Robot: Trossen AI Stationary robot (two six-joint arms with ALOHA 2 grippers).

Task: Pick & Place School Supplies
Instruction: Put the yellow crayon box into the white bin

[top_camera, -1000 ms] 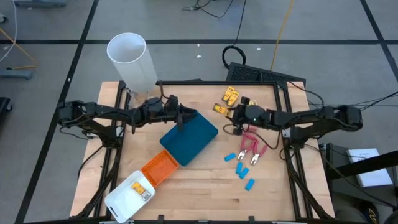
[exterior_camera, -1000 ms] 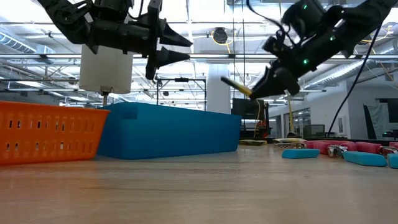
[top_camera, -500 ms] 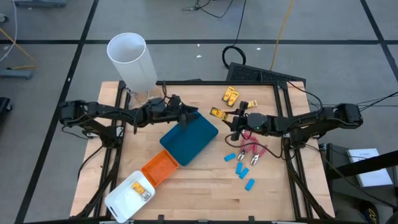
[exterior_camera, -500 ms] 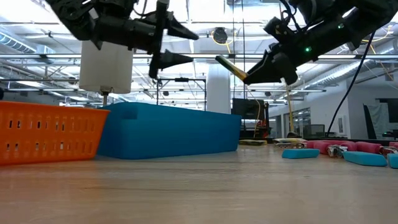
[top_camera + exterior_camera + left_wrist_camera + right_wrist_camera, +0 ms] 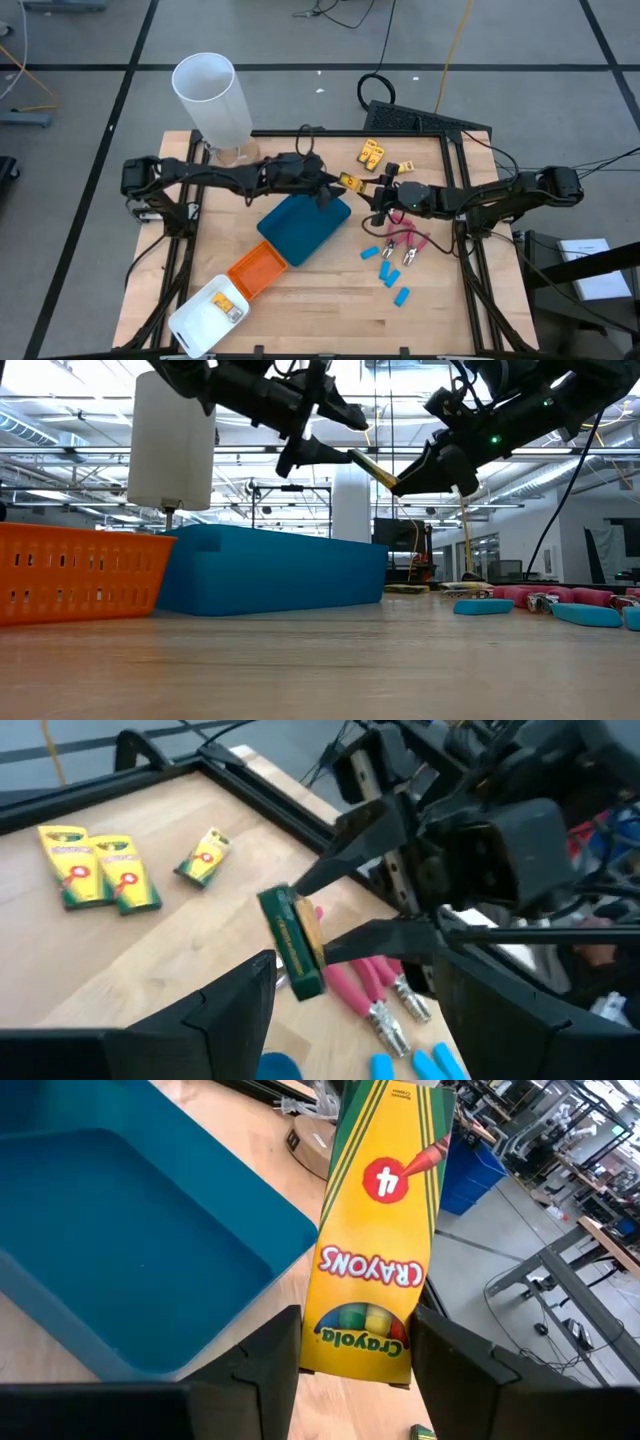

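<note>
While the right gripper (image 5: 377, 191) has held its place over the last half second, the left gripper (image 5: 326, 188) has swept across from above the teal tray's (image 5: 303, 222) twelve o'clock edge to its one o'clock corner, so that its spread fingers now reach toward the yellow crayon box (image 5: 350, 181) from the nine o'clock side. That reads to me as the start of a hand-over in mid-air: the box is being offered by one arm for the other to take, probably on its way to a tray. The right gripper is pinching the crayon box by one end, with the box jutting out toward nine o'clock, well clear of the table, as the low view shows it (image 5: 372, 468) hanging above the tray (image 5: 270, 568). The left gripper (image 5: 340, 436) is open, one finger above and one below the box's free end, not yet closed on it so far as I can judge. Both arms are stretched nearly level across the table toward its middle. Of the other supplies, three more crayon boxes (image 5: 373, 152) lie on the table at about twelve o'clock of the right gripper, the pink-handled tools (image 5: 407, 243) at its five o'clock, and the light-blue pieces (image 5: 388, 270) just beyond them toward six o'clock.
</note>
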